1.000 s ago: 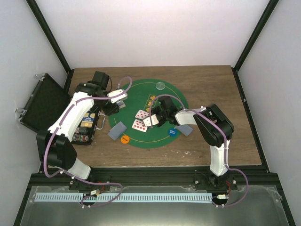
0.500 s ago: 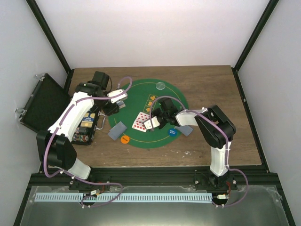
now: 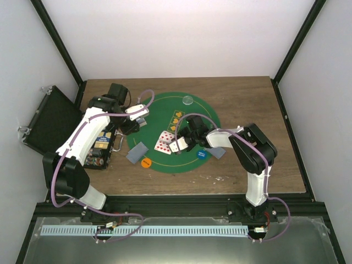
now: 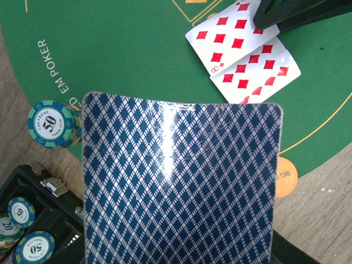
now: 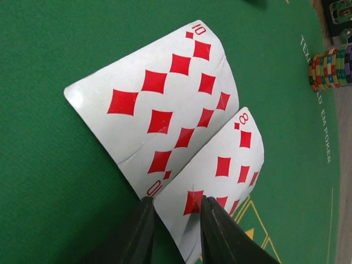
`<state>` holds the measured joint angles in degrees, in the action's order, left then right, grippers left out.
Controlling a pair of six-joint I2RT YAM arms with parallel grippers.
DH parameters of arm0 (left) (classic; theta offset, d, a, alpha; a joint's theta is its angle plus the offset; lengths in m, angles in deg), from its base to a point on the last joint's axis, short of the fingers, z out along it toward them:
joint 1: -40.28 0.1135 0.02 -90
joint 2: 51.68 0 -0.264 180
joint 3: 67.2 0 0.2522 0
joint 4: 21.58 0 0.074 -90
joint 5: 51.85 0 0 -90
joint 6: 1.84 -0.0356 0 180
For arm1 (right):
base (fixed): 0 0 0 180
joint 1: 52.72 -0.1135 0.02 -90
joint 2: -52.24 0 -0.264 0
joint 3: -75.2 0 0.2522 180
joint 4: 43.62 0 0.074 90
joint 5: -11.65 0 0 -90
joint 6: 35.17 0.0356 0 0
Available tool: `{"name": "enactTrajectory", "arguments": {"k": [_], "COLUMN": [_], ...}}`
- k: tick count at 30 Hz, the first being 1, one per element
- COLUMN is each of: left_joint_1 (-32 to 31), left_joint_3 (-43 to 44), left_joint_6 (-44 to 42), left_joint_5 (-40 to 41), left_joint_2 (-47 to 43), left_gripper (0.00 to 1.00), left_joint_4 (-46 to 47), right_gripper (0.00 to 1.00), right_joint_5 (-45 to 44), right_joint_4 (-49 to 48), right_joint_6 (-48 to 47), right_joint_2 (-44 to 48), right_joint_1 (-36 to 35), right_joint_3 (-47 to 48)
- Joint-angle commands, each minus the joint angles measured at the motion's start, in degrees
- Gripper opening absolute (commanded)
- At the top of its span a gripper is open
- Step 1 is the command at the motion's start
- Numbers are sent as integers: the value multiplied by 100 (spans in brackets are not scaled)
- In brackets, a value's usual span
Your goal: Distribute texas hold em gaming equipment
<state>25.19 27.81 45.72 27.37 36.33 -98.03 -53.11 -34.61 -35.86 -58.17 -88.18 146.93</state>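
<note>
Right claw (image 5: 176,202) now ajar over cards (image 5: 165,110)

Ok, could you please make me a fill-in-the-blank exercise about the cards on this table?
The ten and the eight share one suit: ___. They lie face up on the ___ felt mat. The left gripper holds a playing card so the wrist camera sees its ___, not its face.
Missing words: diamonds; green; back.
</note>
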Motion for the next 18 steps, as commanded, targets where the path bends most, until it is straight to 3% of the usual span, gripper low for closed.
{"name": "enactTrajectory", "arguments": {"k": [1, 5, 12, 15, 18], "left_joint_1": [19, 19, 17, 16, 19], "left_joint_3": [31, 24, 24, 37, 74], "left_joint_6": [-85, -89, -94, -106, -131], "left_joint_5": [-82, -80, -105, -137, -231], "left_joint_2": [-93, -100, -119, -126, -111], "left_gripper": [45, 45, 45, 45, 45], "left_joint_4": [-23, -32, -45, -62, -83], "right_gripper": [25, 31, 57, 66, 88], "right_joint_5": [-198, -225, -17, 264, 422], "right_joint_4": [8, -134, -430, -1334, -1818], "right_joint_6": [-87, 100, 752, 2315, 5601], "right_joint_2": [272, 451, 941, 1409, 1752], "right_joint_1": [-60, -42, -18, 102, 438], "right_joint_3": [-123, -199, -312, -398, -59]}}
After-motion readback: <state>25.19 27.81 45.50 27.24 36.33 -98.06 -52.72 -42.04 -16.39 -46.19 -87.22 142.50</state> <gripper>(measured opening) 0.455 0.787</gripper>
